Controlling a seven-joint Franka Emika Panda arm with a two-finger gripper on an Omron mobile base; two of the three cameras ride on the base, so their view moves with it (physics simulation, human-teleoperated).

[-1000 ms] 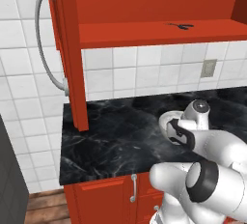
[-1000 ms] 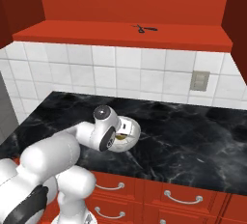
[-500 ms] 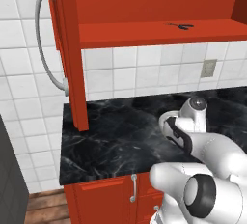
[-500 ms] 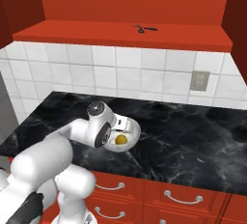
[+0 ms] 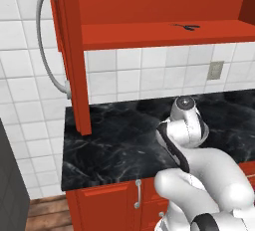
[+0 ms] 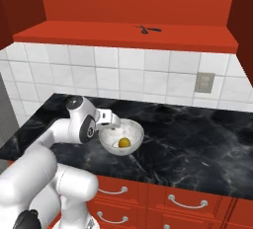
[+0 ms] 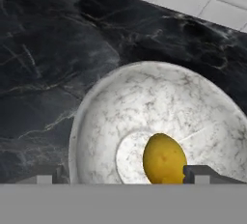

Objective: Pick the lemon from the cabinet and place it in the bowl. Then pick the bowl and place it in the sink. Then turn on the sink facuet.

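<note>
The yellow lemon (image 6: 124,143) (image 7: 164,159) lies loose in the bottom of the white marbled bowl (image 6: 132,130) (image 7: 144,97), which stands on the black counter. My gripper (image 6: 109,126) (image 7: 126,175) is open and above the bowl's left rim. One fingertip (image 7: 48,175) is outside the wall, the other above the bowl. In the left base view my arm (image 5: 188,123) covers the bowl. The red cabinet's shelf (image 5: 164,35) (image 6: 123,36) hangs above, with its curved grey handle (image 5: 46,46) at the left. The sink and faucet are out of view.
A small dark scissor-like item (image 5: 185,26) (image 6: 147,29) lies on the red shelf. A wall outlet (image 6: 202,82) sits on the white tiles. The black marble counter (image 6: 197,144) runs right of the bowl, above red drawers (image 6: 183,203).
My hand has slid off the top of the bowl toward its left rim and risen higher. The lemon, hidden a second ago, now shows lying in the bowl.
</note>
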